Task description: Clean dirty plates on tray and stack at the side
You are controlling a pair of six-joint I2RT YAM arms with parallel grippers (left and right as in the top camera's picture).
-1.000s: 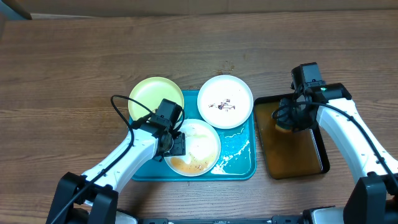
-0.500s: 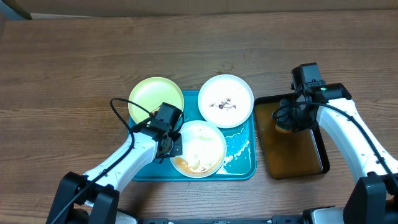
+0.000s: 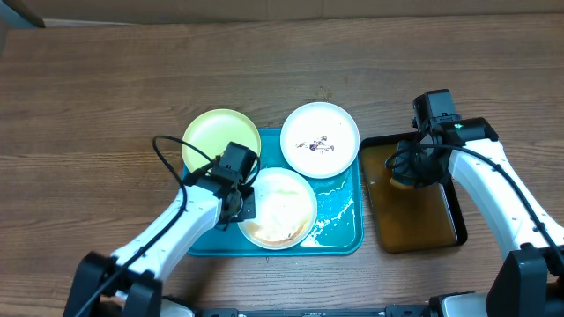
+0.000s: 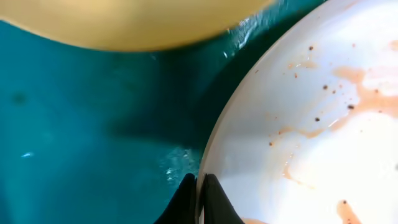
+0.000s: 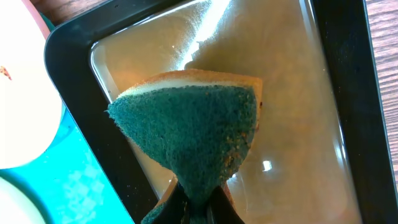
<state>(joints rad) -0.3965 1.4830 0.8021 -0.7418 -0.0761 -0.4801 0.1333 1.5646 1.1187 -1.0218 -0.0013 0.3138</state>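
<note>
Your teal tray (image 3: 339, 227) sits near the middle of the table (image 3: 106, 79), its long axis running left to right. It carries three plates, all lying face up. The yellow-green plate (image 3: 220, 139) overhangs the tray's far-left corner, and the far white plate (image 3: 320, 141), marked with a few dark smears, overhangs its far-right corner. The near white plate (image 3: 280, 210) lies inside the tray, between and nearer than the other two, with brownish wash and specks across it and a darker pool along its near edge. The bare tray floor to its right glistens wet.

Your left gripper (image 4: 200, 199) is clenched on the left rim of the near white plate, one finger inside the rim and one outside. You cannot tell whether that rim is raised off the tray floor.

Just right of the teal tray is the black tray (image 3: 459, 211), long axis near to far, holding brownish liquid (image 5: 298, 124). Your right gripper (image 5: 196, 205) grasps a sponge (image 5: 193, 124) over it, green scouring face toward the wrist camera, yellow foam behind. Whether the sponge touches the liquid cannot be told.
</note>
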